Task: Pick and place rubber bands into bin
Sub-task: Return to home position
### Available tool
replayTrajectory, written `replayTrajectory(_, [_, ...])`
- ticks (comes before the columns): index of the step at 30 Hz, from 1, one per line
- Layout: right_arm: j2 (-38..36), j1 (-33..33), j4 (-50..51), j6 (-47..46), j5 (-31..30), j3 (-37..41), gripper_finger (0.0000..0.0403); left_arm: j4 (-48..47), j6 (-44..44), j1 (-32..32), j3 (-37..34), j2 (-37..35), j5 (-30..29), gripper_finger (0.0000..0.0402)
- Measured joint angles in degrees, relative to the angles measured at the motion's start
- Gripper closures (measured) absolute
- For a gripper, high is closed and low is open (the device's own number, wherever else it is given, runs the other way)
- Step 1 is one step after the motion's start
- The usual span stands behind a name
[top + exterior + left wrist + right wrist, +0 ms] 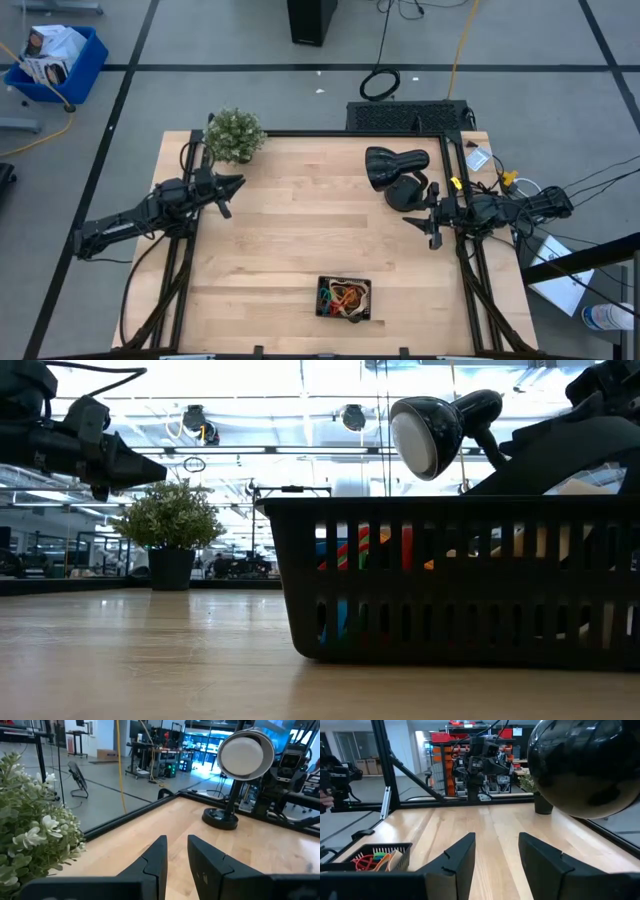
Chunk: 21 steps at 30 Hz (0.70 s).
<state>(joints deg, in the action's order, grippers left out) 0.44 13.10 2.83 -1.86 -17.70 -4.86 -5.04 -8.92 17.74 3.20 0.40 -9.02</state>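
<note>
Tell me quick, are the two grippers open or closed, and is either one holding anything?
Left gripper: open a little, holding nothing.
Right gripper: open, holding nothing.

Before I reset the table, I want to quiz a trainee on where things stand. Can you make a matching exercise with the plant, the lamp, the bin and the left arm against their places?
Things
1. plant
2. lamp
3. bin
4. left arm

Places
A. front edge of the table, near the middle, with rubber bands inside
B. left side of the table, its tip close to the plant
C. back left corner of the table
D. back right part of the table, next to the right arm

Pairs: 1-C, 2-D, 3-A, 4-B
</note>
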Motion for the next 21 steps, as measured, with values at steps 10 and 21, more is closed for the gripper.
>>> replayTrajectory(10, [0.0,0.0,-6.8,-0.4,-0.1,0.4,0.0254,-0.1,0.1,0.0,0.0,0.0,0.0,0.032])
replayTrajectory(21, [0.0,0.0,-8.2,-0.4,-0.1,0.4,0.0255,-0.1,0.1,0.0,0.0,0.0,0.0,0.032])
